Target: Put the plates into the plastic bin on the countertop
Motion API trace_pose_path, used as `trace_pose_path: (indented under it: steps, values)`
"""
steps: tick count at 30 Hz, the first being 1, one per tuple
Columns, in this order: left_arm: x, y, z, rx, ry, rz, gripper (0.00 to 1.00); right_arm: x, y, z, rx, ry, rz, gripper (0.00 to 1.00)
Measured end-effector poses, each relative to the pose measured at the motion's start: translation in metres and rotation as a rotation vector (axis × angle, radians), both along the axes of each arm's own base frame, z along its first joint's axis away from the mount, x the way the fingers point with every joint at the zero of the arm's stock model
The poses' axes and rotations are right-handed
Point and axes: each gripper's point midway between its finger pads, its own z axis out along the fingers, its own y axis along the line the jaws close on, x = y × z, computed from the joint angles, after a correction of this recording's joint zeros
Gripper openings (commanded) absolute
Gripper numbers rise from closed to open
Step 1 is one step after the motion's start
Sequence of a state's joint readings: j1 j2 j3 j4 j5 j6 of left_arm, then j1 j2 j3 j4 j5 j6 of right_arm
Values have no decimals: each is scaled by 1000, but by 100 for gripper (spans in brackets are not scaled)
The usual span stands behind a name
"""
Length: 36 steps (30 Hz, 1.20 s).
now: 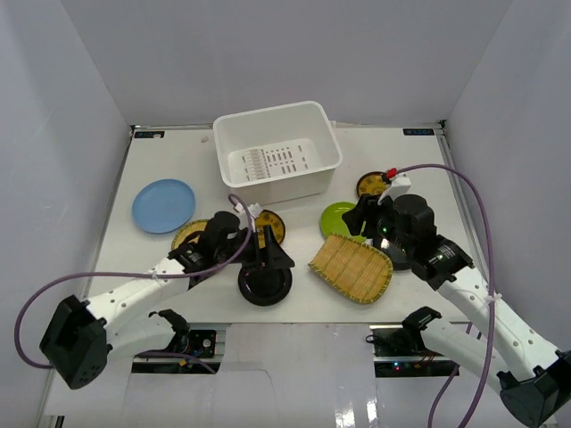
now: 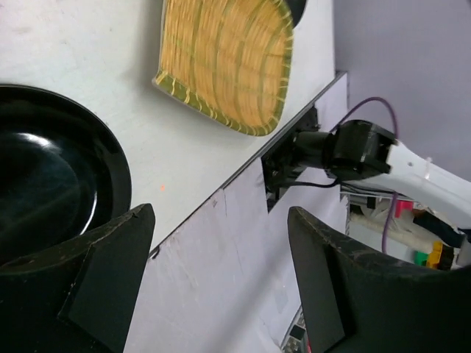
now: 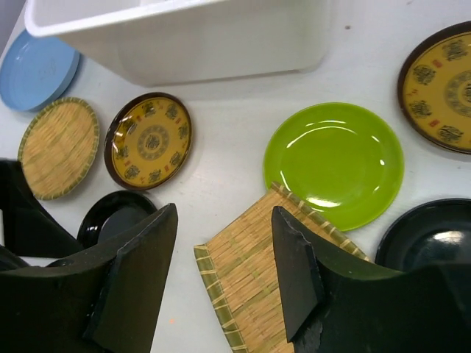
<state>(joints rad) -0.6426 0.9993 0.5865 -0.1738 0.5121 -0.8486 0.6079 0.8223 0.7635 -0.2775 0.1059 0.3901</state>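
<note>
The white plastic bin [image 1: 277, 160] stands at the back of the countertop [image 1: 178, 294] and holds no plates. My left gripper [image 1: 272, 259] is open and empty, just above a glossy black plate [image 1: 265, 287], which shows beside its left finger in the left wrist view [image 2: 51, 176]. My right gripper [image 1: 359, 223] is open and empty above the near edge of the lime green plate [image 3: 335, 162] and a square straw plate [image 3: 272, 287]. The light blue plate [image 1: 163, 205], a round straw plate [image 3: 59, 147], two gold-patterned plates [image 3: 151, 140] [image 3: 441, 88] and a second black plate [image 3: 430, 235] lie around.
Pale grey walls close in the left, back and right sides. The table's near metal edge [image 2: 243, 165] runs close to the black plate and the square straw plate [image 2: 228, 59]. The right arm's base [image 2: 353, 151] sits below that edge.
</note>
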Motion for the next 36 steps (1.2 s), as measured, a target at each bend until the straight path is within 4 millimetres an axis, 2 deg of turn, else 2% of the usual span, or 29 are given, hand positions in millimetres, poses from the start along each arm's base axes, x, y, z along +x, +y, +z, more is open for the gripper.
trace_pose_path:
  steps: [5, 11, 18, 19, 21, 22, 24, 28, 29, 32, 34, 35, 36]
  values:
    - [-8, -44, -42, 125, 60, 43, 87, 1, -16, 15, 14, -31, -52, 60]
    - [-1, -90, -80, 206, 59, 144, 87, -4, -13, 17, 27, -29, -20, 61]
    - [19, -110, -113, 255, 50, 256, 84, -17, -5, 26, 67, -43, 54, 63]
    - [22, -114, -112, 246, 46, 267, 79, -19, -4, 27, 70, -45, 64, 63]
    - [30, -118, -112, 239, 32, 293, 74, -21, -3, 27, 75, -46, 76, 63]
    - [32, -118, -113, 240, 27, 305, 67, -22, -2, 28, 78, -47, 82, 63]
    - [35, -117, -116, 248, 22, 322, 61, -24, -1, 28, 82, -47, 93, 63]
    - [39, -114, -124, 265, 16, 351, 39, -26, 2, 27, 87, -40, 112, 63]
    - [41, -115, -122, 253, 19, 362, 30, -27, 2, 26, 87, -38, 115, 63]
    - [43, -121, -110, 206, 11, 370, 16, -29, 3, 22, 87, -29, 125, 63]
    - [41, -119, -106, 188, 12, 373, 9, -30, 4, 21, 89, -27, 133, 64]
    - [40, -118, -104, 182, 12, 375, 2, -30, 5, 22, 92, -26, 138, 64]
    - [38, -116, -102, 175, 12, 376, 0, -31, 5, 22, 93, -26, 141, 64]
